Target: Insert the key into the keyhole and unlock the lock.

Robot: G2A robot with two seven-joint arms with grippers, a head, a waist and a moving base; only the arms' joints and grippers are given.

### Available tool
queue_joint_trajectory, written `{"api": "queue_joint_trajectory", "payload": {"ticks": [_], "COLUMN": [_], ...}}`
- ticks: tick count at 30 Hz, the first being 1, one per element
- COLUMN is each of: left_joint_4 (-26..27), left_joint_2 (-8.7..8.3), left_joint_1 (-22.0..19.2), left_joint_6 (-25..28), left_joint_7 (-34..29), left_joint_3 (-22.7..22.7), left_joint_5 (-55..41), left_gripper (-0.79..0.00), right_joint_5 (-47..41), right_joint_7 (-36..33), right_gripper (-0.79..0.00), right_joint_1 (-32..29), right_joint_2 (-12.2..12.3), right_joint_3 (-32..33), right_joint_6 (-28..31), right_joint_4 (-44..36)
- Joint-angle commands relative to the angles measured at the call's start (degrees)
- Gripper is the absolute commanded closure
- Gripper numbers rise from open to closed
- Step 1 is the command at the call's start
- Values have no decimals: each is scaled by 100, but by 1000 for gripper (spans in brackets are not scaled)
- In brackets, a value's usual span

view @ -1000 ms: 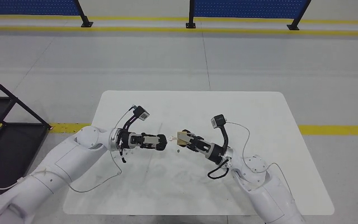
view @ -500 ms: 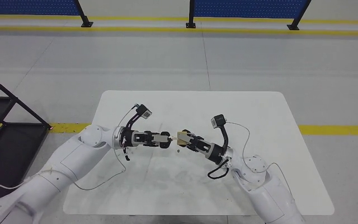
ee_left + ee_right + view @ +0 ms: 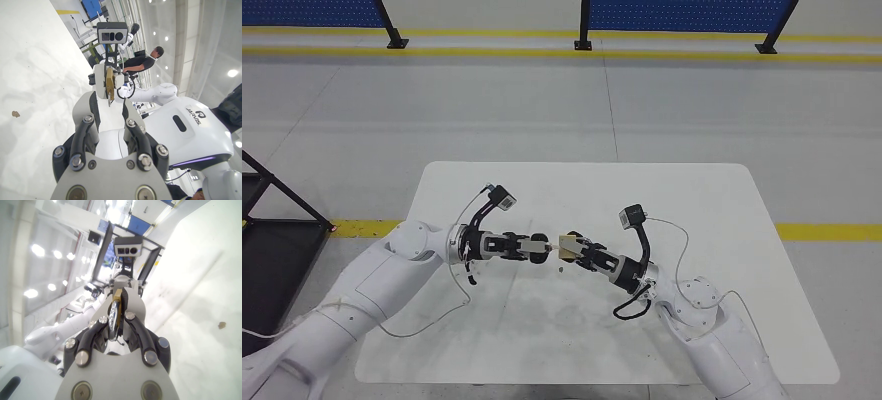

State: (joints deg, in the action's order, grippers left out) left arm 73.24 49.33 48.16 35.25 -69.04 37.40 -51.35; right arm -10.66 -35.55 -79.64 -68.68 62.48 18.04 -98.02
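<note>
— Why pinched the padlock [image 3: 109, 81] in the right gripper [image 3: 564, 244], over the middle of the table [image 3: 692, 200]?
— Probably to aim its underside toward nine o'clock. Found the key [image 3: 109, 102] seemingly seated there already.
— And at nine o'clock?
— Held the left gripper [image 3: 542, 247] out level, spread wide either side of the key, not yet touching. Likely set for the turn.

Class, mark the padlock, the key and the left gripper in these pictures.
padlock [image 3: 109, 81], left wrist view, on its brass body.
key [image 3: 109, 101], left wrist view, on its silver head.
left gripper [image 3: 542, 247], top view, midway between its jaws.
</note>
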Motion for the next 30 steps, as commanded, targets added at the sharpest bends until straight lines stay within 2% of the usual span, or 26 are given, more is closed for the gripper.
{"api": "queue_joint_trajectory", "payload": {"ticks": [1, 4, 12, 14, 18, 26, 28, 30], "left_joint_4": [-11, -21, -34, -39, -68, -152, -167, -186], "left_joint_2": [23, 55, 114, 127, 155, 239, 264, 289], "left_joint_1": [14, 37, 139, 165, 203, 239, 237, 236], "left_joint_6": [-17, -52, -81, -96, -141, -247, -262, -276], "left_joint_7": [-16, -52, -81, -96, -141, -246, -261, -275], "left_joint_3": [36, 95, 293, 340, 420, 517, 538, 557], "left_joint_5": [19, 51, 114, 124, 169, 213, 224, 240], "left_gripper": [-286, -252, -234, -182, -139, -139, -114, -22], "right_joint_5": [0, 0, 0, 0, 0, 0, 0, 0], "right_joint_7": [0, 0, 0, 0, 0, 0, 0, 0], "right_gripper": [0, 0, 0, 0, 0, 0, 0, 0], "right_joint_1": [0, 0, 0, 0, 0, 0, 0, 0], "right_joint_2": [0, 0, 0, 0, 0, 0, 0, 0], "right_joint_3": [0, 0, 0, 0, 0, 0, 0, 0], "right_joint_6": [0, 0, 0, 0, 0, 0, 0, 0], "right_joint_4": [0, 0, 0, 0, 0, 0, 0, 0]}}
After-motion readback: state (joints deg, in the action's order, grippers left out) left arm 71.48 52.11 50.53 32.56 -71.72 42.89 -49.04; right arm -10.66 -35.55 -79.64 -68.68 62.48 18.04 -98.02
